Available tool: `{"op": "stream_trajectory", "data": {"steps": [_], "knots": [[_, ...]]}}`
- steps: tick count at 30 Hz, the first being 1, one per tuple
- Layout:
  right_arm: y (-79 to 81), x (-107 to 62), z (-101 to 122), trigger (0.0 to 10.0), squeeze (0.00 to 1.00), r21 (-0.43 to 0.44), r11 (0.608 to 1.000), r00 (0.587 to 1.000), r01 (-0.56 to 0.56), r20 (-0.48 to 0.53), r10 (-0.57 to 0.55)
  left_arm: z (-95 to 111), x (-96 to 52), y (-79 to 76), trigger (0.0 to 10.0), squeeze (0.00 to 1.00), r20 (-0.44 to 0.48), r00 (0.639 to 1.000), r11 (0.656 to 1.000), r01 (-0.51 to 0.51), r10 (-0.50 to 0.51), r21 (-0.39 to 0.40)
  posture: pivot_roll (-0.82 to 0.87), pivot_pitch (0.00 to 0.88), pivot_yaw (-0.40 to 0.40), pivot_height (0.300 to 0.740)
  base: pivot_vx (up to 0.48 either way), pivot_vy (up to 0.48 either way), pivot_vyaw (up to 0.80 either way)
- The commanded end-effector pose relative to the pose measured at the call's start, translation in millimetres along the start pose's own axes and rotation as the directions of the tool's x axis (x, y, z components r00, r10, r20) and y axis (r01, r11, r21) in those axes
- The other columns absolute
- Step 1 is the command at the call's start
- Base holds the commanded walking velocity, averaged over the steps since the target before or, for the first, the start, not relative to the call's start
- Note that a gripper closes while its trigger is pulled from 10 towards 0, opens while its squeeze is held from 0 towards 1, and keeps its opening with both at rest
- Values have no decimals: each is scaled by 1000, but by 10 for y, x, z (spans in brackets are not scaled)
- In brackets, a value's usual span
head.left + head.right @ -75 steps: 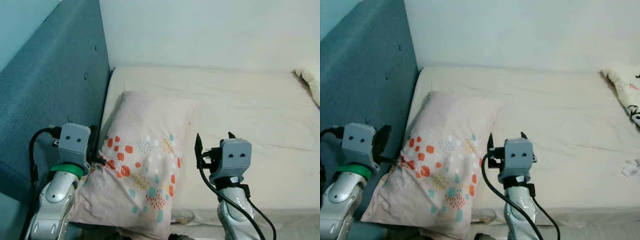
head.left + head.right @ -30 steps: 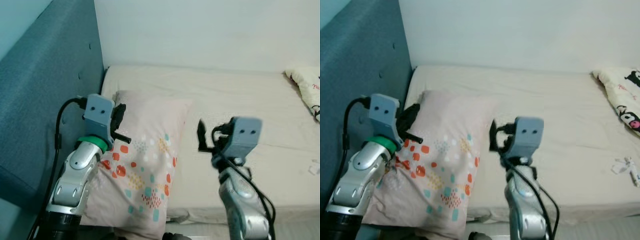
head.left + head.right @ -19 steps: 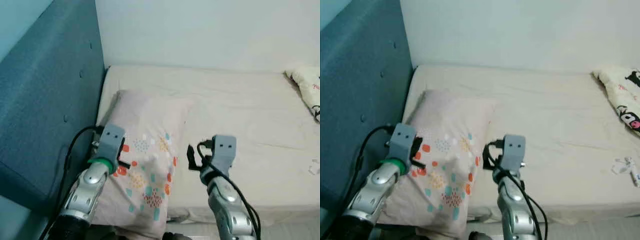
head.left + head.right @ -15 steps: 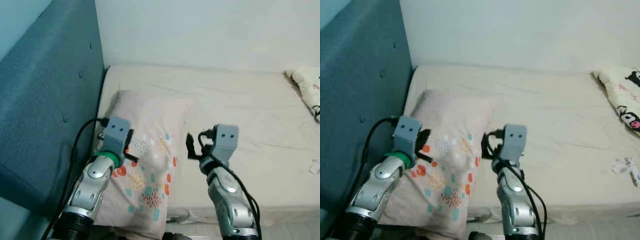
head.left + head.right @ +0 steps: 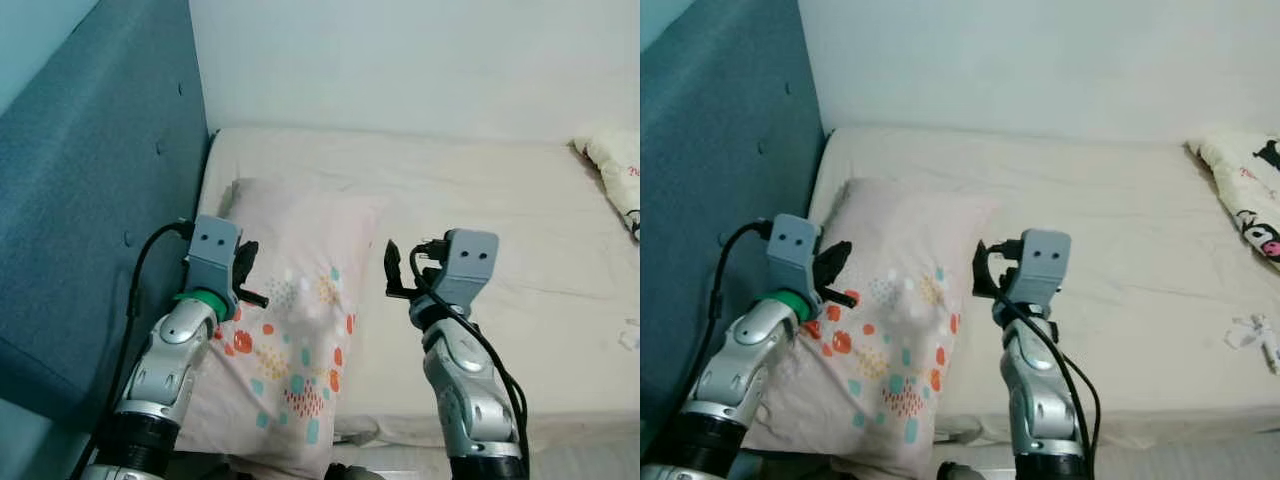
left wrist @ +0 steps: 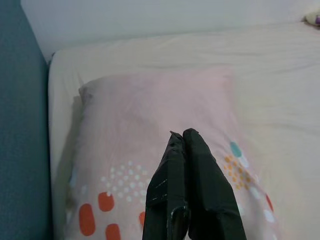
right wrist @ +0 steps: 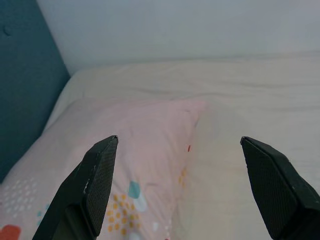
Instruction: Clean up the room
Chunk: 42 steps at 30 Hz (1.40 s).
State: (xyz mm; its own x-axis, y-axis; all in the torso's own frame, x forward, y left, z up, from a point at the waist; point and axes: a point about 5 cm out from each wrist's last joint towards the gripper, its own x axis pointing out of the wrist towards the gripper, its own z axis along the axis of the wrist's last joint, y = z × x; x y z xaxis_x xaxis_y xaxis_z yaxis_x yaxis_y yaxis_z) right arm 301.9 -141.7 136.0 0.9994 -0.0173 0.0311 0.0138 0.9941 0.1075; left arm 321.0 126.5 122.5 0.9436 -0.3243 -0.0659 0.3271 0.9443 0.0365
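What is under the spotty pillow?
The pillow lies on the cream bed, beside the blue headboard. Its near end hangs over the bed's edge. The sheet beneath it is covered, so anything tucked there cannot be seen.

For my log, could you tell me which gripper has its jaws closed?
The left gripper, above the pillow, has its jaws pressed together; the right gripper is spread wide.

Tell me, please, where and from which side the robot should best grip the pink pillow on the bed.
Probably the pillow's right long edge, approached from the bare mattress side by the open right gripper beside it. That edge looks free and pinchable; the headboard crowds the other.
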Motion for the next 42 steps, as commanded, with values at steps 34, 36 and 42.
{"op": "stream_trajectory", "data": {"steps": [34, 36, 42], "knots": [[-61, -33, -123, 10000, 0, -54, 998, 999, 34, -24, -36, -66, 34, -44, 10000, 0, -5, 1000, 999, -30, 30, 34, -52, 65, 7, 725, 0, 0, 0], [-50, -35, -132, 10000, 0, -50, 998, 999, 26, -32, -27, -65, 37, -44, 10000, 0, -4, 999, 999, -33, 33, 34, -52, 68, 7, 715, 0, 0, 0], [-50, -42, -139, 10000, 0, -42, 999, 999, 27, -33, -29, -67, 37, -49, 10000, 0, -6, 999, 999, -32, 32, 42, -53, 73, 12, 685, 0, 0, 0]]}}
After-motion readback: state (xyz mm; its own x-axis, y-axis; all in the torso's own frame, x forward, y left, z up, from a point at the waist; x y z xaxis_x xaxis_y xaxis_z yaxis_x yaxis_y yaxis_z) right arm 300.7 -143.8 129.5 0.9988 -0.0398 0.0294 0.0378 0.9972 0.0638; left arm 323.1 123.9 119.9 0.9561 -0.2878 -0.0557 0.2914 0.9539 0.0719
